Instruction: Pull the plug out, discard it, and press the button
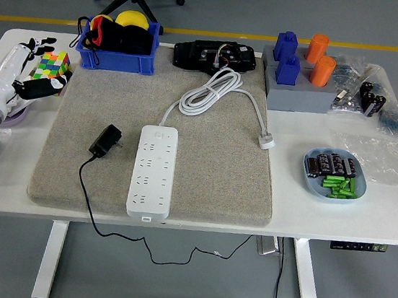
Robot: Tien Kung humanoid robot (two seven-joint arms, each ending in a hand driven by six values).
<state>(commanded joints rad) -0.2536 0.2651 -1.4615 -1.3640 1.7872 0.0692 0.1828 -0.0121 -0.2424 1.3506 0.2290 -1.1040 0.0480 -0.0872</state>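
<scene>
A black plug [105,140] lies loose on the grey mat [232,175], just left of the white power strip [153,171] and not in any socket. Its black cable [84,186] runs off the table's near edge. The strip lies lengthwise in the mat's middle, and its white cord [209,92] is coiled behind it, ending in a white plug [266,140]. My left hand [33,67] hovers at the table's far left beside a coloured cube [52,68], fingers spread and holding nothing. It is well away from the strip.
A blue bin [115,59] with black and yellow items stands at the back left. A black device [214,55] lies on the mat's back edge. A grey block [296,95] with blue and orange pieces stands back right. A blue dish [311,183] of small parts lies right.
</scene>
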